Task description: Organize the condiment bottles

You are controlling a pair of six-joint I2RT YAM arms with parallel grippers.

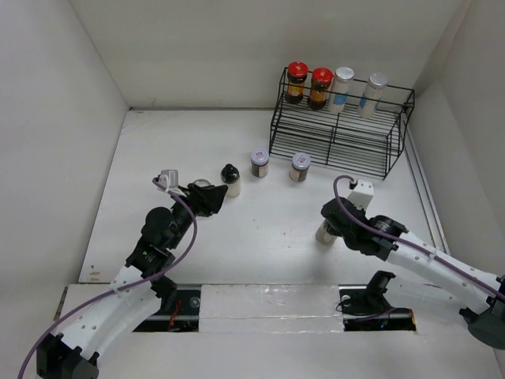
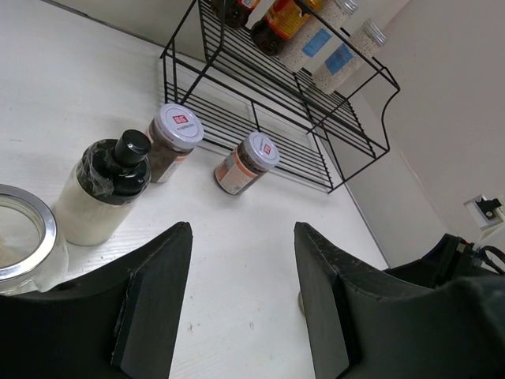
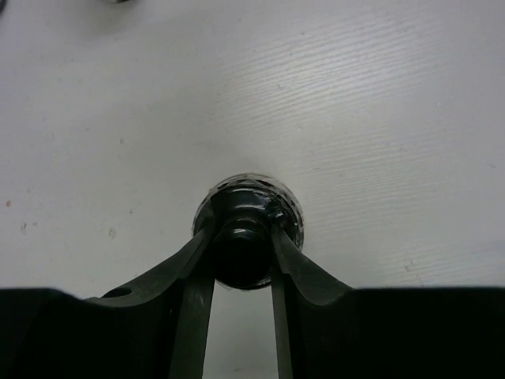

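Observation:
My right gripper [image 3: 243,246] is shut on the black cap of a cream bottle [image 3: 251,192] that stands upright on the table, seen from above as a bottle [image 1: 324,234] under the right gripper [image 1: 329,227]. My left gripper [image 2: 241,230] is open, with only bare table between its fingers. Just behind it are a clear silver-rimmed jar [image 2: 17,237] and another cream black-capped bottle [image 2: 102,193]. Two dark spice jars [image 2: 173,138] [image 2: 246,162] stand in front of the rack. On the rack's top shelf are two red-capped bottles [image 1: 297,81] [image 1: 320,87] and two silver-lidded ones [image 1: 342,85] [image 1: 372,93].
The black wire rack [image 1: 394,150] stands at the back right, near the right wall. White walls close in the table on the left, back and right. The right arm [image 2: 454,272] shows at the right edge of the left wrist view.

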